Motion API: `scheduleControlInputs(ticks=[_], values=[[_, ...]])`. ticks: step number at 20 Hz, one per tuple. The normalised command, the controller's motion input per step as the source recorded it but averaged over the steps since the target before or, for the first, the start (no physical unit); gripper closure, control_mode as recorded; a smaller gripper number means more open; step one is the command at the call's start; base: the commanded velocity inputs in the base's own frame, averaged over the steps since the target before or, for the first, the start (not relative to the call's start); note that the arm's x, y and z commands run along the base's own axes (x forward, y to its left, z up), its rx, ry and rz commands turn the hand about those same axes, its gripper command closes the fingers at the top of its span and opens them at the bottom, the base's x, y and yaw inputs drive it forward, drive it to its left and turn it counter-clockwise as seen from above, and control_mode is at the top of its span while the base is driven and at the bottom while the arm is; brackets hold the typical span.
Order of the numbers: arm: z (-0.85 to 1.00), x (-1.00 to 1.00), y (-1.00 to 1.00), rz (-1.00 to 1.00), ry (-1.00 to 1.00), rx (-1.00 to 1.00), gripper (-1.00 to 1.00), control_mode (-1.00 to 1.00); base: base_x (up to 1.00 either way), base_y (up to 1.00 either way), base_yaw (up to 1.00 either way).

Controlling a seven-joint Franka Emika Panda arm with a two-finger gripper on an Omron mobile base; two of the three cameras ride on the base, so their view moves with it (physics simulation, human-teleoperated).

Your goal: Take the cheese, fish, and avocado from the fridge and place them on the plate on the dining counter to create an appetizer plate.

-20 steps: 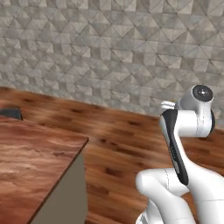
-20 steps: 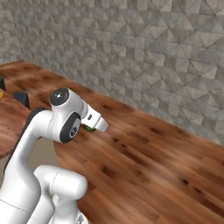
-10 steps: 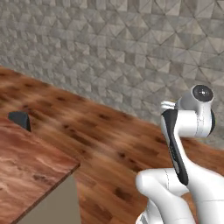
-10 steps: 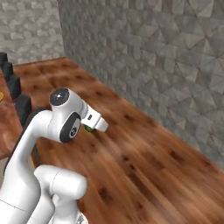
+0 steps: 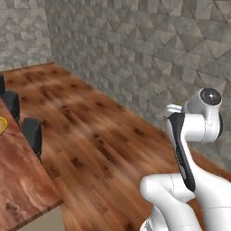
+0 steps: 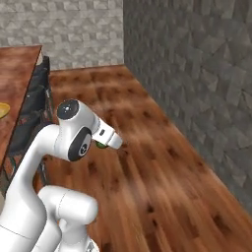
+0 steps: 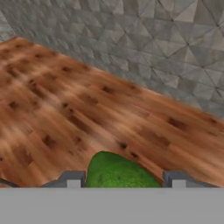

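The avocado (image 7: 117, 171), rounded, firm and likely slippery, is gripped across its middle between the jaws of the gripper (image 7: 122, 179).

walls (image 5: 135, 45): grey stone tiles, faceted triangle pattern; two meet at a corner, far end of rm
floor (image 5: 99, 135): reddish-brown wood planks w/ dark knots, soft sheen
seating (image 5: 32, 133): dark rounded backs beside the slab edge, prob. stools; dark frame (image 6: 34, 113) in right base view
light: even, no hard shadows
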Motion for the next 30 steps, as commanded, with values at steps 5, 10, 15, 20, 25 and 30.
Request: scheduleControlInputs(ticks=[5,10,15,20,25,30], values=[[0.0,0.0,0.0,0.0,0.0,0.0,1.0,1.0,1.0,-0.27,0.62],[0.0,0.0,0.0,0.0,0.0,0.0,1.0,1.0,0.99,-0.22,0.65],[0.0,0.0,0.0,0.0,0.0,0.0,1.0,1.0,0.91,-0.13,0.66],[0.0,0.0,0.0,0.0,0.0,0.0,1.0,1.0,0.8,-0.27,0.67],[0.0,0.0,0.0,0.0,0.0,0.0,1.0,1.0,0.56,-0.34,0.68],[0.0,0.0,0.0,0.0,0.0,0.0,1.0,1.0,0.13,-0.27,0.69]])
